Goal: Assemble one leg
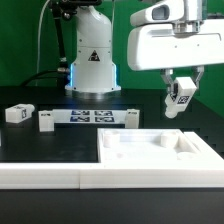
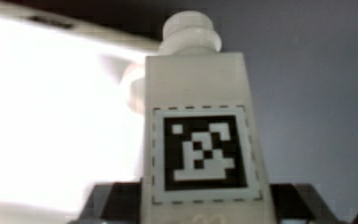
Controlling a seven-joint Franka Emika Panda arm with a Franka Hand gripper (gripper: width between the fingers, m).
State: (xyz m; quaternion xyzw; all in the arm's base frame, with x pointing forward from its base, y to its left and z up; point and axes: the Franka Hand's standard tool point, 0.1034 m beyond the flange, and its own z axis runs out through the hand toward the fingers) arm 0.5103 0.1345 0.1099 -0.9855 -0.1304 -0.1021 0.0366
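My gripper (image 1: 179, 92) hangs at the exterior view's right, above the far right part of the large white panel (image 1: 160, 152), and is shut on a leg (image 1: 180, 98), a small white block with a black-and-white tag. In the wrist view the held leg (image 2: 197, 120) fills the middle, its tag facing the camera and its round peg end pointing away from the fingers (image 2: 119, 200). Two more legs lie on the table at the exterior view's left: one (image 1: 18, 114) far left, one (image 1: 46, 121) beside the marker board.
The marker board (image 1: 90, 117) lies flat in front of the arm's white base (image 1: 92, 60). Another small tagged block (image 1: 130, 118) stands at the board's right end. A long white edge strip (image 1: 45, 176) runs along the table's front.
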